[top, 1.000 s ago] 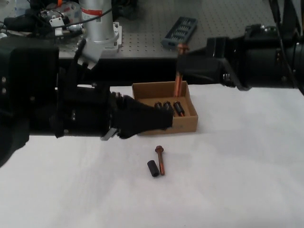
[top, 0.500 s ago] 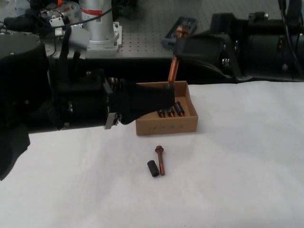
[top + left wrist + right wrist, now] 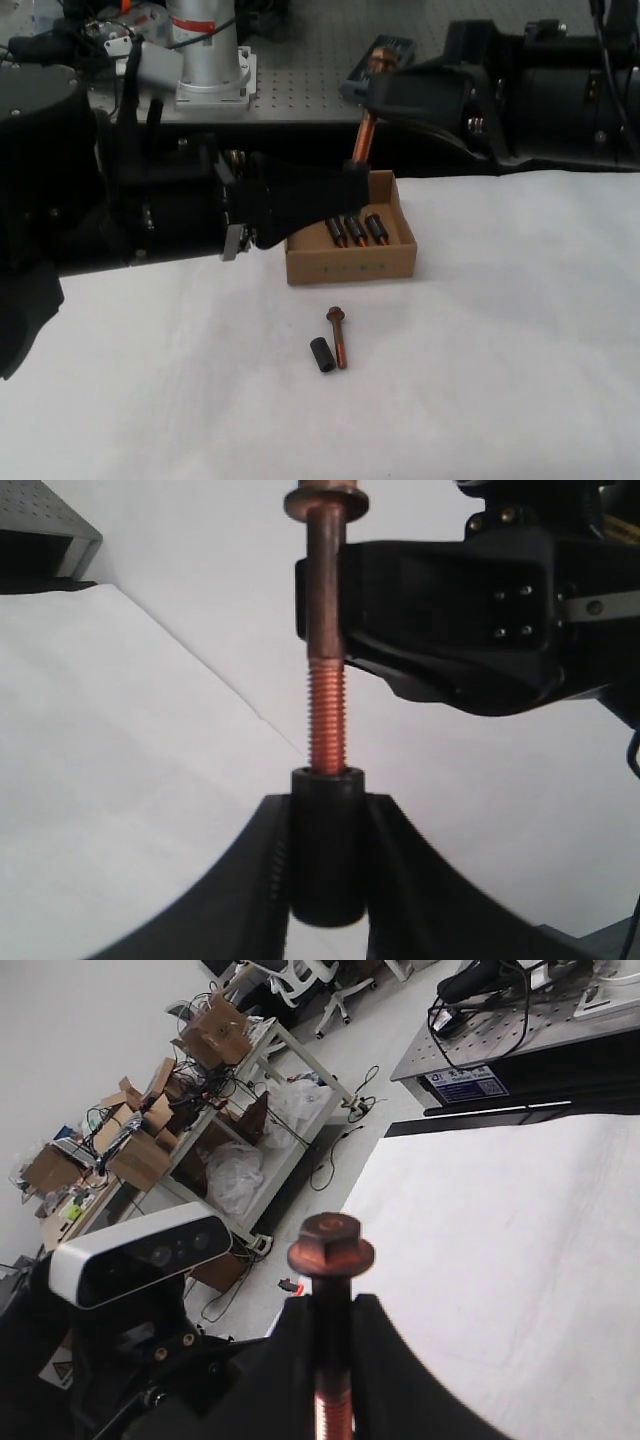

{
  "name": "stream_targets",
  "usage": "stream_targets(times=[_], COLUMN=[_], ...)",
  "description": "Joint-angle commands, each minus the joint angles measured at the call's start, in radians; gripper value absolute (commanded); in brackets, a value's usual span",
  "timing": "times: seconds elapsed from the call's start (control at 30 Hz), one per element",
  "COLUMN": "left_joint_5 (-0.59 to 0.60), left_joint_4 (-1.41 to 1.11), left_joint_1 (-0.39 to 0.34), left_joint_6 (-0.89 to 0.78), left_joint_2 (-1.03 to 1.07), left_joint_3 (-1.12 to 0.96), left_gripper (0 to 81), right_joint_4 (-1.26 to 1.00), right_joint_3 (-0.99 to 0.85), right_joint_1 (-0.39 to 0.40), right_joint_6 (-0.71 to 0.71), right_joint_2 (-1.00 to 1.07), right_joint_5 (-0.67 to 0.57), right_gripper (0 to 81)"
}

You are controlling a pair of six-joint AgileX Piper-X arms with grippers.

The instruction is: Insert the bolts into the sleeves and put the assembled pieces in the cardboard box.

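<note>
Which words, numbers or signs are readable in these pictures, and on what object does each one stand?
Nothing can be read.
Blue label on the bench frame: too blurred.
Yellow sticker on a black arm: too small.
Marks on the cardboard box front: too small.

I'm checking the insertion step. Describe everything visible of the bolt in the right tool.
The bolt is copper-coloured metal, with a flanged hex head, a smooth upper shank and a threaded lower part. The right tool clamps the smooth shank below the head. It hangs head up, slightly tilted, above the back edge of the cardboard box. Its threaded tip meets the mouth of the black sleeve held in the left tool.
</note>
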Motion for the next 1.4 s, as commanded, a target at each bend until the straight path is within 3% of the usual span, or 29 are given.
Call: stream_targets(times=[0.0, 0.2, 0.47, 0.77, 1.07, 1.13, 1.27, 1.3, 1.37], left_joint_5=[-0.007, -0.039, -0.048, -0.063, -0.067, -0.07, -0.075, -0.075, -0.075], left_joint_4=[-0.039, -0.046, -0.053, -0.053, -0.116, -0.137, -0.138, -0.14, -0.148], left_joint_1=[0.002, 0.002, 0.002, 0.002, 0.002, 0.002, 0.002, 0.002, 0.002], left_joint_6=[-0.02, -0.02, -0.02, -0.02, 0.005, 0.006, 0.006, 0.006, 0.006], left_joint_2=[-0.013, -0.013, -0.013, -0.013, -0.013, -0.013, -0.013, -0.013, -0.013], left_joint_3=[-0.004, -0.004, -0.004, -0.004, -0.004, -0.004, -0.004, -0.004, -0.004], left_gripper=[0.6, 0.6, 0.6, 0.6, 0.6, 0.6, 0.6, 0.6, 0.6], right_joint_4=[-0.009, 0.003, 0.159, 0.158, 0.293, 0.314, 0.319, 0.321, 0.323], right_joint_3=[-0.006, -0.006, -0.006, -0.006, -0.006, -0.006, -0.008, -0.008, -0.008], right_joint_1=[-0.005, -0.005, 0.0, 0.067, 0.074, 0.074, 0.074, 0.074, 0.074], right_joint_6=[0.001, -0.033, -0.187, -0.244, -0.352, -0.366, -0.363, -0.363, -0.363], right_joint_2=[0.0, 0.0, -0.002, -0.004, -0.004, -0.004, -0.004, -0.004, -0.004], right_joint_5=[-0.009, -0.051, -0.091, -0.102, -0.105, -0.105, -0.042, -0.016, -0.004], right_gripper=[2.5, 2.5, 2.5, 2.5, 1.2, 12.0, 43.3, 47.4, 46.3])
